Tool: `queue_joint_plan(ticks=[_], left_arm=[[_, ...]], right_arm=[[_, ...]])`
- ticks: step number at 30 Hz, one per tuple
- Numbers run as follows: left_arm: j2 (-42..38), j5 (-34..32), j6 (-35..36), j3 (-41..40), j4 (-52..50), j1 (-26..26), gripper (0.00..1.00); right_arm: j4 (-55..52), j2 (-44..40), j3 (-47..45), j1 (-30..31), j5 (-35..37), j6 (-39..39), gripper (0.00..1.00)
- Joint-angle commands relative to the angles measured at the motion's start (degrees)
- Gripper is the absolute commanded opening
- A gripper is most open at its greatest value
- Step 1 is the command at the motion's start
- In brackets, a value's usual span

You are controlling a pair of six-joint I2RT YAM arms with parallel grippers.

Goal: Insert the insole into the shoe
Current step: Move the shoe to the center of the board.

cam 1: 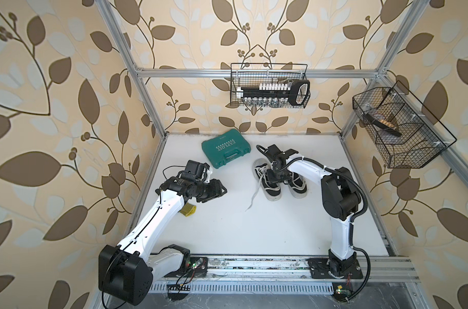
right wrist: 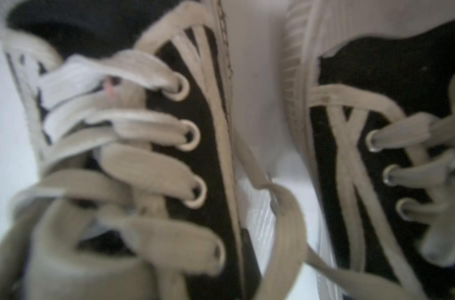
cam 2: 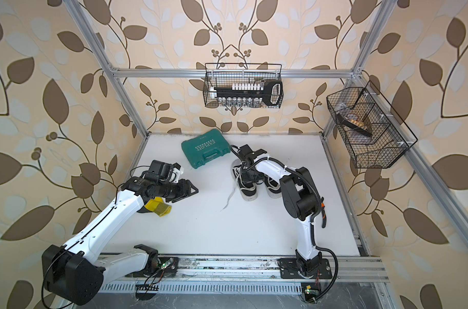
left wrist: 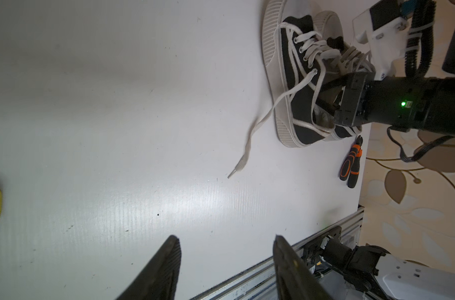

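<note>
An aluminium rail point(cam 1: 254, 263) carrying both arm bases runs along the near edge of a white table point(cam 1: 227, 227), boxed in by leaf-patterned wallpaper. The left arm point(cam 1: 158, 214) slants up from its base and bends inward; the yellow insole point(cam 2: 160, 207) lies flat on the table, partly hidden under its forearm, behind the left gripper point(left wrist: 226, 241), which hangs over bare table with its fingers spread apart and nothing between them. Farther in, a pair of black sneakers stands side by side, toes away from the rail, well apart from the insole. The right arm folds down over them, and the right gripper point(left wrist: 328, 98), pressed together, seems to dip into the mouth of the shoe point(cam 1: 267, 184) nearer the left arm; whether it pinches anything I cannot tell. A loose lace point(cam 1: 254, 198) trails from that shoe, with the second shoe point(cam 1: 298, 187) just beside it. Beyond lies a green tool case point(cam 1: 225, 148), and wire baskets point(cam 1: 270, 85) hang on the walls.
</note>
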Motion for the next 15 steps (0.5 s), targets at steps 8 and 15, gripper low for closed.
queue_joint_plan(ticks=[8,15], left_arm=[[2.17,1.71,1.44,1.74,0.66,0.59,0.57],[1.31,1.08,1.69,2.40,-0.72,0.59,0.57]], right_arm=[[5.13,-1.96,-3.61,-2.59,-8.80,10.03,0.27],[-2.58,-13.24,-5.04,-0.70,-1.60,4.76,0.59]])
